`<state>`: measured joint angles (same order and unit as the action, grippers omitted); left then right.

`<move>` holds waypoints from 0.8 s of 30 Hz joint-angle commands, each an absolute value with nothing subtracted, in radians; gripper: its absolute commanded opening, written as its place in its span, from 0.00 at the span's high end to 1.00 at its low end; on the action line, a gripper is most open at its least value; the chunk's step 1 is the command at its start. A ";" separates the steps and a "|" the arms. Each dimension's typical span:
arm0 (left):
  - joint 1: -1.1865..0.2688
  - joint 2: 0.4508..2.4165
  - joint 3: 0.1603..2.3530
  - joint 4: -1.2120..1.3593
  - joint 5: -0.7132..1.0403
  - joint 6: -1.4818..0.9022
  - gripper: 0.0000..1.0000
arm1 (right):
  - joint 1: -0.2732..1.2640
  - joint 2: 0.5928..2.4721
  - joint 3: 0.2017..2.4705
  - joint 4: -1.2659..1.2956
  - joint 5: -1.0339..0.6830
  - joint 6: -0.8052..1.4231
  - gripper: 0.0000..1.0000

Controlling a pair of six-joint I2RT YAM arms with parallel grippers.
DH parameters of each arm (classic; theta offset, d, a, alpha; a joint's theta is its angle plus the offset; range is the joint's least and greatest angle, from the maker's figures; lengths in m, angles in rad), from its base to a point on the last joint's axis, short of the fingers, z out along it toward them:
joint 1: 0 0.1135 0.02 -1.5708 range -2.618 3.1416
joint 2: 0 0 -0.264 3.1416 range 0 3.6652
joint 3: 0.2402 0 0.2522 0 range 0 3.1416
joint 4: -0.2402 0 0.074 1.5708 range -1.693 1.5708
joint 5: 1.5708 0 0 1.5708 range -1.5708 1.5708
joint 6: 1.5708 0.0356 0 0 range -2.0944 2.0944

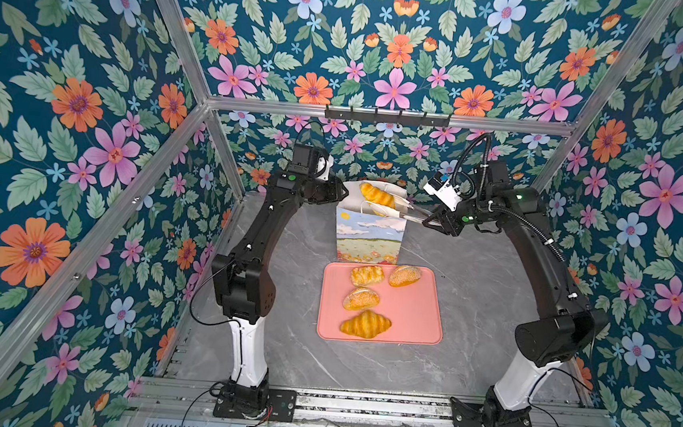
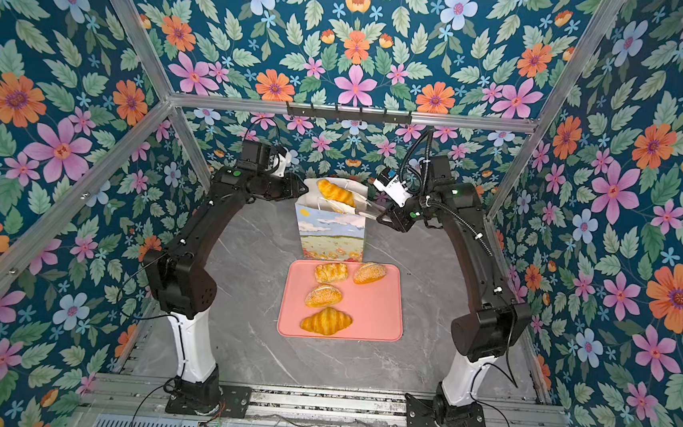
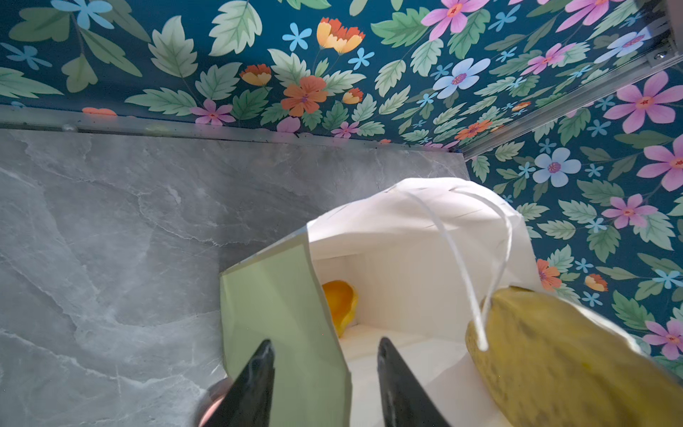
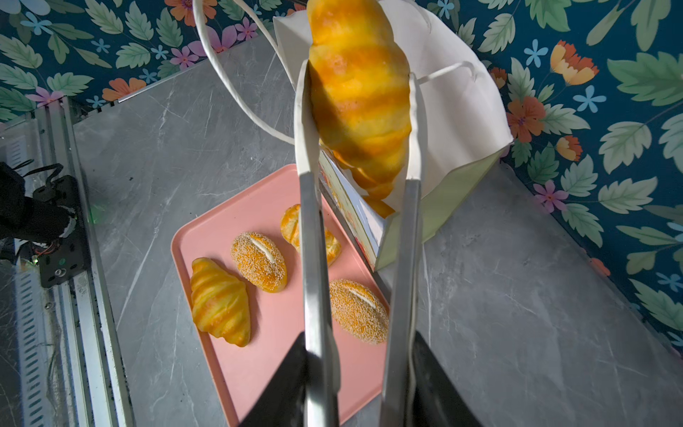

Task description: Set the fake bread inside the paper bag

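The paper bag [image 1: 369,237] stands upright behind the pink tray [image 1: 415,312]. My right gripper [image 1: 429,221] is shut on metal tongs [image 4: 312,240]. The tongs' white tips pinch a ridged croissant [image 4: 358,96] of fake bread, held just above the bag's open mouth [image 2: 336,192]. My left gripper [image 3: 325,344] is at the bag's left rim, open, with the green side wall [image 3: 281,314] between its fingers. One golden piece [image 3: 342,307] lies on the bag's floor. On the tray rest a lattice pastry [image 1: 367,275], two sesame rolls [image 1: 405,276] [image 1: 361,299] and a croissant [image 1: 365,323].
Grey marble tabletop [image 1: 472,275] surrounds the tray and bag. Floral walls close in on three sides, with the back wall right behind the bag. A white cord handle [image 3: 462,266] hangs across the bag's mouth. Both arm bases sit on a metal rail [image 1: 358,407] at the front.
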<state>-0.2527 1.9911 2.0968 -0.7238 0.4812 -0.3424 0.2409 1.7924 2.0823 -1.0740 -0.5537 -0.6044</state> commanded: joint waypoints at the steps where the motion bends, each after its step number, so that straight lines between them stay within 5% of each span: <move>1: -0.253 1.991 2.100 -0.695 0.498 -0.349 0.53 | 0.242 1.796 2.084 -1.062 -0.565 -0.617 0.58; 24: -0.252 1.976 2.077 -0.680 0.511 -0.367 0.55 | 0.241 1.781 2.126 -1.081 -0.580 -0.606 0.52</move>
<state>-0.2523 1.9831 2.0789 -0.7021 0.5003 -0.3641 0.2409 1.7905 2.1090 -1.0828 -0.5476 -0.6048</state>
